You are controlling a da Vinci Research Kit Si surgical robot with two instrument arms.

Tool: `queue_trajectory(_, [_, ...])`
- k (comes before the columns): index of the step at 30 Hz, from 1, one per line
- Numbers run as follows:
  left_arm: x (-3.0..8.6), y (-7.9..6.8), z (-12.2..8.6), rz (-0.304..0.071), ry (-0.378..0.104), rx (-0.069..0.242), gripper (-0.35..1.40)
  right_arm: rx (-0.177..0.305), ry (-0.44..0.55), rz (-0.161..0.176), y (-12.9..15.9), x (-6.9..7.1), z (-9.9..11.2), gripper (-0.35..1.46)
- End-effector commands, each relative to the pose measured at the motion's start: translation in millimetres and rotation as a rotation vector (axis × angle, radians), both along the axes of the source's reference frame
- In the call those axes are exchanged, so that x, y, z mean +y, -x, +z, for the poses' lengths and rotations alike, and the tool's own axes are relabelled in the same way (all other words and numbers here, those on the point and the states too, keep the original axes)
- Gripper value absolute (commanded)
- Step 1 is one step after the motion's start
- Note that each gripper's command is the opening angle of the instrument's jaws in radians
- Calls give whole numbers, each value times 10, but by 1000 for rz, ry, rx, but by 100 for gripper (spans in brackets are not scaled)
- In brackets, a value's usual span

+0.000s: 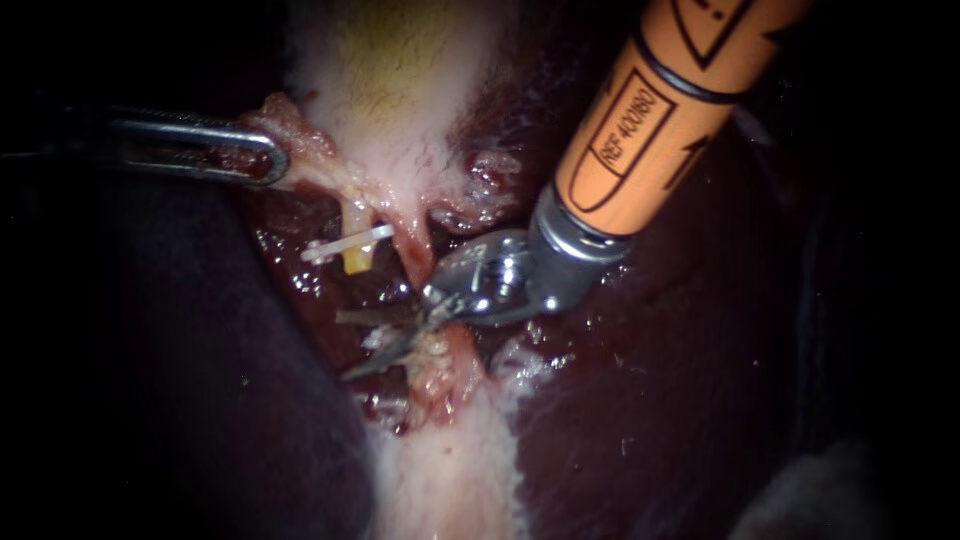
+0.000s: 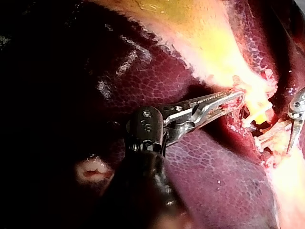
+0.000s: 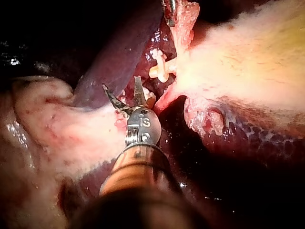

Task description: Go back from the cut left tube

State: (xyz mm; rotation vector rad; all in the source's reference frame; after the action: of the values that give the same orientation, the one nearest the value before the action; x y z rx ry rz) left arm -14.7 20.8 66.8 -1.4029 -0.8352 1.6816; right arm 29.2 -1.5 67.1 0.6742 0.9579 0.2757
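White clip (image 1: 345,243) crosses the yellow stub of the cut left tube (image 1: 357,262), which hangs at the lower edge of the gallbladder (image 1: 400,90). My right instrument (image 1: 378,340) holds its blades apart just below the stub, clear of it, over the liver (image 1: 620,400). My left instrument (image 1: 262,160) is clamped on a pink tissue fringe (image 1: 288,122) at the gallbladder's left edge.

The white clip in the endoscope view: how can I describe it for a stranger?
Start at the pale gallbladder at the top and follow it down to its narrow end. A short yellow tube stub hangs there; the clip crosses it, a straight white bar, unlike the soft red tissue around.
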Motion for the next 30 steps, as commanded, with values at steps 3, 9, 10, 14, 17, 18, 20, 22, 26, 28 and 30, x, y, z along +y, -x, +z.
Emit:
queue_trajectory(3, [1, -2, 3, -3, 1, 2, -35, -7, 128, 63, 16, 1, -19, 143])
queue_trajectory(9, [2, -3, 6, -4, 2, 3, -35, -16, 237, 85, 59, 2, -49, 143])
queue_trajectory(10, [2, -3, 6, -4, 2, 3, -35, -17, 249, 85, 66, 3, -51, 143])
queue_trajectory(14, [2, -3, 7, -4, 2, 3, -35, -22, 288, 90, 97, 5, -59, 143])
queue_trajectory(17, [2, -3, 7, -4, 2, 3, -35, -34, 305, 102, 119, 7, -64, 143])
queue_trajectory(18, [2, -3, 7, -4, 2, 3, -35, -35, 314, 103, 125, 8, -66, 143])
queue_trajectory(20, [3, -4, 8, -4, 2, 3, -35, -45, 326, 111, 140, 10, -70, 143])
queue_trajectory(22, [3, -4, 8, -4, 2, 3, -35, -54, 337, 119, 152, 12, -74, 143])
queue_trajectory(26, [3, -4, 9, -7, 2, 5, -35, -70, 349, 134, 168, 17, -80, 143])
queue_trajectory(28, [3, -4, 9, -7, 2, 5, -35, -77, 349, 140, 171, 20, -82, 143])
queue_trajectory(30, [3, -3, 10, -7, 3, 5, -35, -76, 352, 137, 173, 21, -84, 143])
